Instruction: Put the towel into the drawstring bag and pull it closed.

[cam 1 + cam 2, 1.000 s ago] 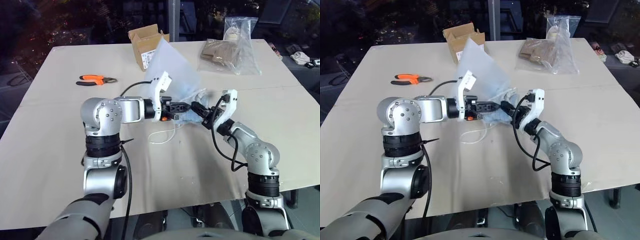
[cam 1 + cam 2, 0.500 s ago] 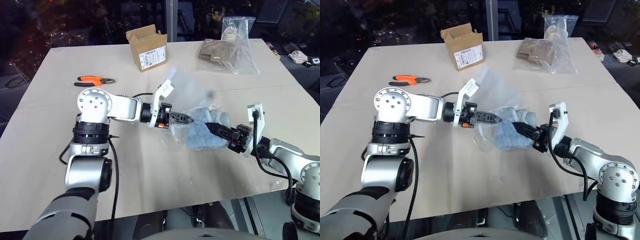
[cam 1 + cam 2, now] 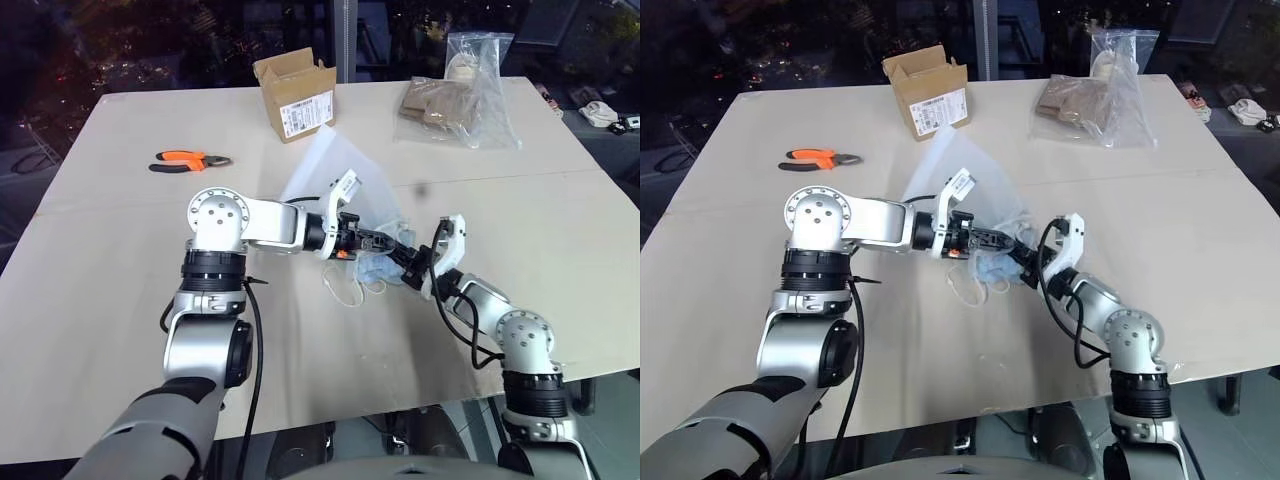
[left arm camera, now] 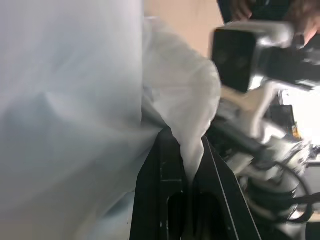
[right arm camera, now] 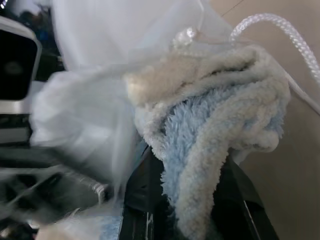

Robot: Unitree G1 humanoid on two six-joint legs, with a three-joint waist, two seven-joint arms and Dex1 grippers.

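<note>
The drawstring bag (image 3: 328,168) is a frosted-white pouch that stands tilted up above my left gripper (image 3: 388,241). That gripper is shut on a pinch of the bag's rim (image 4: 192,150) at the mouth. My right gripper (image 3: 402,259) faces it from the right, almost tip to tip, and is shut on the towel (image 5: 210,140), a fluffy light-blue bunch. The towel (image 3: 374,270) hangs at the bag's mouth with bag film draped over its top; how far inside it is I cannot tell. Thin white cords (image 3: 346,290) loop on the table below.
On the beige table (image 3: 120,300), a cardboard box (image 3: 296,82) stands at the back. Orange-handled pliers (image 3: 190,160) lie at the left. A clear plastic bag with brown contents (image 3: 462,100) sits at the back right. The table's front edge is close below both arms.
Half a second ago my right gripper was out to the right with the towel spread low. It has come back in against the left gripper, and the bag stands up again.
</note>
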